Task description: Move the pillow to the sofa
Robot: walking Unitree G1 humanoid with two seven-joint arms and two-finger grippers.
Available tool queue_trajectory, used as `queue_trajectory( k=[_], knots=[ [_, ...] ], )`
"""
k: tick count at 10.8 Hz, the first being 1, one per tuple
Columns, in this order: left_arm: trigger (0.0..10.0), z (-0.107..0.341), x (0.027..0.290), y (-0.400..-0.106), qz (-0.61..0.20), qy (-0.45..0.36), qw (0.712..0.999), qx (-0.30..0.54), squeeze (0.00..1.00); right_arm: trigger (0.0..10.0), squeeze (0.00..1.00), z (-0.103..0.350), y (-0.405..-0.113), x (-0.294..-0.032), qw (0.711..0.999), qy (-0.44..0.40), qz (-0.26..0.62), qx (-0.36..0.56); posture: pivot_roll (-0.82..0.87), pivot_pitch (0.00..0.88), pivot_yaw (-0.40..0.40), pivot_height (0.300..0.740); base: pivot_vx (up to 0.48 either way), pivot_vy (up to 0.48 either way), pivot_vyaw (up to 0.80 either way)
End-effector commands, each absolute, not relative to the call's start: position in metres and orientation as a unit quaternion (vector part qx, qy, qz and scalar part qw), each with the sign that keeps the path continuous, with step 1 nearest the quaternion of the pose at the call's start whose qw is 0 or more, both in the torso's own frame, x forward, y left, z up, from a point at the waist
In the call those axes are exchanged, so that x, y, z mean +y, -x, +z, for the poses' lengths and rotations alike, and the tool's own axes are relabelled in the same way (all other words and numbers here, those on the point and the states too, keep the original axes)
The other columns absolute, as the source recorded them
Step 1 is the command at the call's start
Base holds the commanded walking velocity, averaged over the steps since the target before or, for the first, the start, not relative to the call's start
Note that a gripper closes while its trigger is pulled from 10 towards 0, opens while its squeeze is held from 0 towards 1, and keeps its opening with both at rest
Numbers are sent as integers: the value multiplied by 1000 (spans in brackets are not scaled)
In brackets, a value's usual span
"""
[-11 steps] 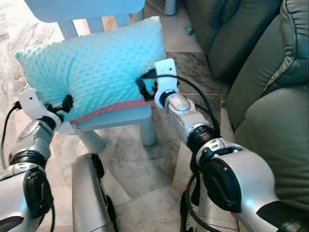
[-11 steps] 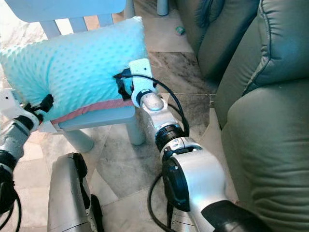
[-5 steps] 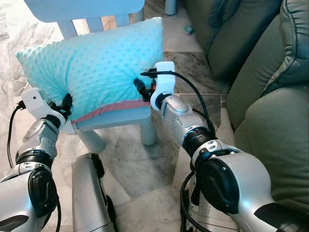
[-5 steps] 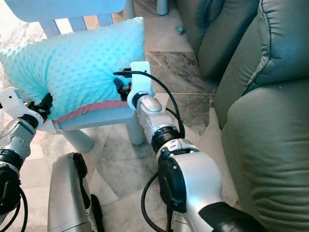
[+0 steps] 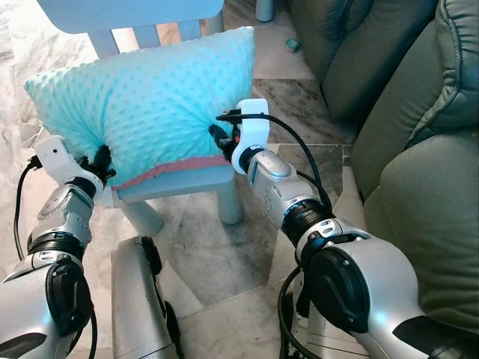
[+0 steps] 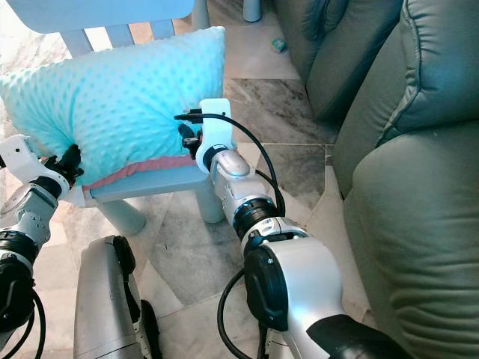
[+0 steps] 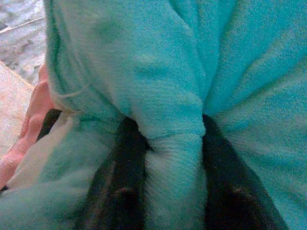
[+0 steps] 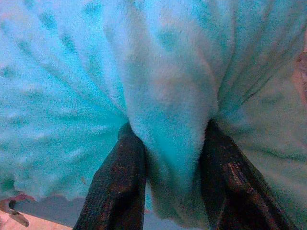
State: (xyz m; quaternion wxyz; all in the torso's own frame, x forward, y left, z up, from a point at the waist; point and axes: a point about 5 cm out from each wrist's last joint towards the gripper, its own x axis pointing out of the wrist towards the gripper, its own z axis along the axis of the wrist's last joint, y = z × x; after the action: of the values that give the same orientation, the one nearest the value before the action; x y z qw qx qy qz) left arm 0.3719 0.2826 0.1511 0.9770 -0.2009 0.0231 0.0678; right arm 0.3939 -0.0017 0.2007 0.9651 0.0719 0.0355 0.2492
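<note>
A turquoise dotted pillow (image 5: 150, 101) with a pink edge lies on the seat of a small light-blue chair (image 5: 179, 183). My left gripper (image 5: 101, 161) bites into its near left corner, and in the left wrist view the black fingers (image 7: 122, 191) pinch a fold of the pillow (image 7: 168, 120). At the near right side my right gripper (image 5: 219, 137) is shut on the fabric; its fingers (image 8: 120, 182) squeeze a ridge of the pillow (image 8: 168, 110). The grey-green sofa (image 5: 419, 149) rises on the right.
The chair's backrest (image 5: 127, 15) stands behind the pillow. Marble floor tiles (image 5: 209, 247) lie below and between chair and sofa. A small green object (image 5: 292, 46) sits on the floor by the sofa's base. My own legs (image 5: 138, 299) show at the bottom.
My right gripper has slid left and pressed deeper into the pillow's right side. The left gripper has edged a little closer to the pillow corner. The pillow still rests on the chair.
</note>
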Motion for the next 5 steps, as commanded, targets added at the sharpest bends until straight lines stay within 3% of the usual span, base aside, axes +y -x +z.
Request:
queue_trajectory(
  k=[1, 5],
  knots=[
    [0, 141, 277, -370, 61, 219, 973, 41, 0, 0, 0, 187, -386, 9, 959, -75, 265, 60, 61, 370, -7, 427, 0, 0, 0],
    [0, 144, 272, -373, 45, 261, 964, 25, 0, 0, 0, 184, -386, 9, 955, -117, 262, 73, 55, 379, -11, 427, 0, 0, 0]
  ],
)
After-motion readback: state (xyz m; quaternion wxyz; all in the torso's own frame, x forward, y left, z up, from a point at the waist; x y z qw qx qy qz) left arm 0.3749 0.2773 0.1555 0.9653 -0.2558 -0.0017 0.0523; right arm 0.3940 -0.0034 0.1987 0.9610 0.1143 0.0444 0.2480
